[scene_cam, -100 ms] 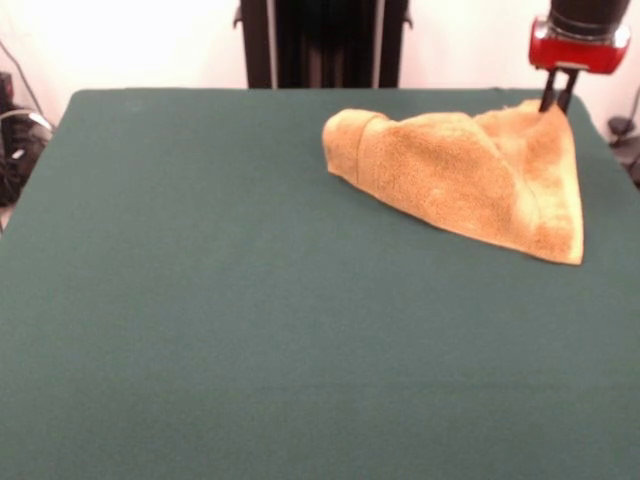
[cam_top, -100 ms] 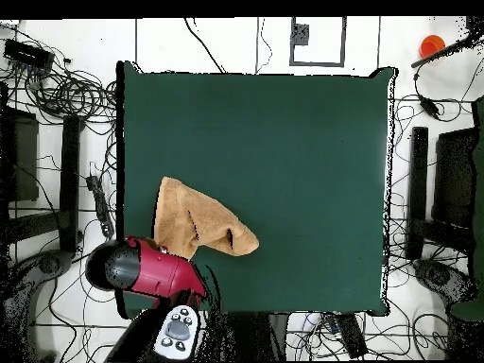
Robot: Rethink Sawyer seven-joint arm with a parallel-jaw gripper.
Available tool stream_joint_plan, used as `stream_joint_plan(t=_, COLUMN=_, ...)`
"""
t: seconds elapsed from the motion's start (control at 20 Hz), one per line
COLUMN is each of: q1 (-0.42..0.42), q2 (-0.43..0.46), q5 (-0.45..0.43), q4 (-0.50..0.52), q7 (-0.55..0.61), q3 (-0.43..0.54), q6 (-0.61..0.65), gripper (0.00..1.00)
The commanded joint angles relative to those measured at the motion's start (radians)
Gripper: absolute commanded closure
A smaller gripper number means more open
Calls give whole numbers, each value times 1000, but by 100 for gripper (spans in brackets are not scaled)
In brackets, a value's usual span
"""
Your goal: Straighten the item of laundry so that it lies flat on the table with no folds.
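The item of laundry point(scene_cam, -100 ms: 470, 175), a golden tan-orange terry towel, lies bunched and folded over itself at the far right of the table point(scene_cam, -100 ms: 250, 320). One corner is pulled up into a peak, and my gripper point(scene_cam, -100 ms: 556, 100) is shut on that corner, its two dark fingers close together. From there the cloth slopes down to a rounded fold on the left and a hanging corner at the front. Seen from overhead, the towel point(cam_top, -100 ms: 200, 223) sits near the table's point(cam_top, -100 ms: 302, 161) lower left edge, and the red arm head point(cam_top, -100 ms: 156, 269) hides the gripper and the held corner.
The dark green cloth stretches wide to the left of and in front of the towel in the front view. Cables and dark stands point(cam_top, -100 ms: 57, 161) surround the table on the floor. The towel is close to the table's right edge point(scene_cam, -100 ms: 600, 130).
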Motion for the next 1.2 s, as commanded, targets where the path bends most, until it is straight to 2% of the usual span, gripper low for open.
stream_joint_plan(t=0.05, q1=21, q2=60, q5=62, q4=-63, q7=308, q3=34, q6=97, gripper=100)
stream_joint_plan(t=1.2, q1=106, q2=77, q5=127, q4=48, q7=421, q3=87, q6=-33, gripper=100)
